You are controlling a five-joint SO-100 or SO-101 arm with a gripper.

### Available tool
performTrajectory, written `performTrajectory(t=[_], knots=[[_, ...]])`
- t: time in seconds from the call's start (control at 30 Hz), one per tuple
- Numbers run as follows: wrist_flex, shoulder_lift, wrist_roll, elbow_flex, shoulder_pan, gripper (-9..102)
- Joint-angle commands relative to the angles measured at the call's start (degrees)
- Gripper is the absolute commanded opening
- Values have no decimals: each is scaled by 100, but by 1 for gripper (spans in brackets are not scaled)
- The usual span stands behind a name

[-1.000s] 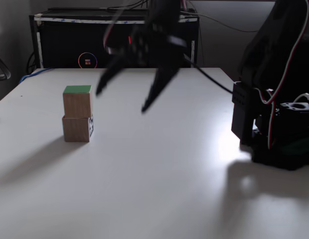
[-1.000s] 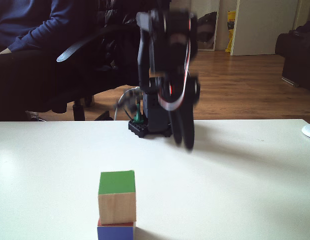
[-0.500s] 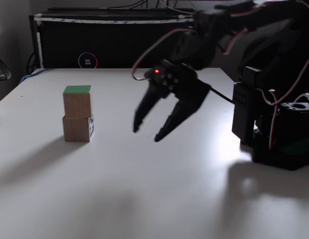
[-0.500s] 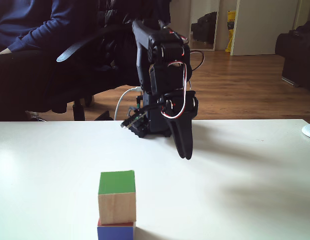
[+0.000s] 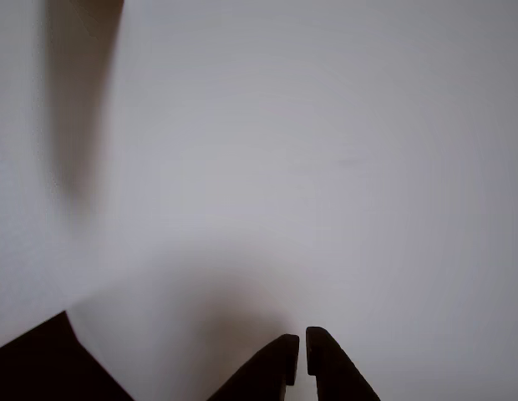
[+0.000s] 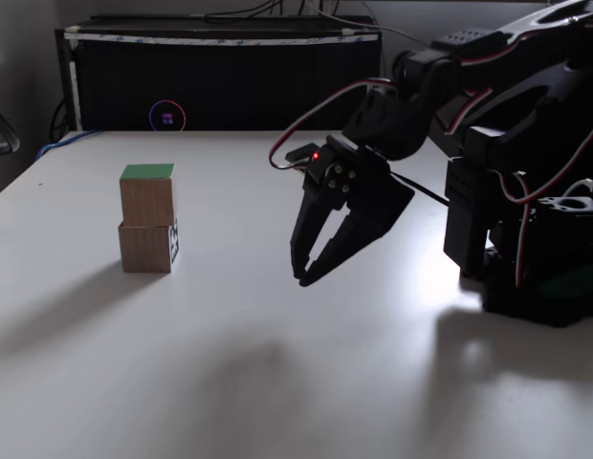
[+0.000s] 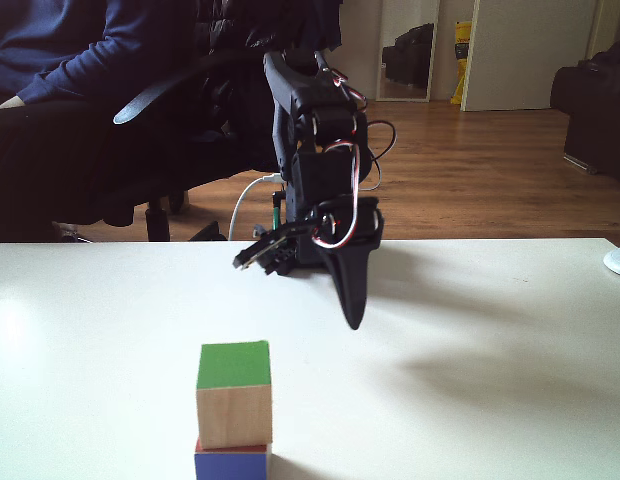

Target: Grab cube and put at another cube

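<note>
Hand (image 6: 302, 275) is clenched on nothing, tips nearly touching and poised just above the bench (image 6: 277, 382). At about nine o'clock from it in that fixed view, well apart, the cube (image 6: 148, 193) sits green face up, stacked squarely on another cube (image 6: 149, 247). Judged light, rigid wood, smooth-sided but not fragile; best taken across two opposite vertical faces, mid-height. Placement appears complete.

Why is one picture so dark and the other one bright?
In a fixed view the table is dim, with long shadows and a glare patch near the arm's base; in another fixed view daylight lights the green-topped cube and the hand sharply.
</note>
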Motion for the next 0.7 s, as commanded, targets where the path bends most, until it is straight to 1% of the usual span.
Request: performTrajectory(t=[0.0, 0.1, 0.17, 0.2, 0.33, 0.47, 0.53, 0.6, 0.67], knots=[[132, 703, -105, 202, 105, 0], [721, 2215, -211, 738, 123, 0], [1661, 3938, -272, 1160, 141, 0], [1986, 4219, -299, 1143, 141, 0], [2101, 4210, -255, 1134, 308, 0], [2769, 4210, -281, 958, 246, 0], [2830, 4210, -316, 949, 308, 0], [2997, 4210, -545, 905, 141, 0], [3085, 4210, -545, 888, 123, 0]])
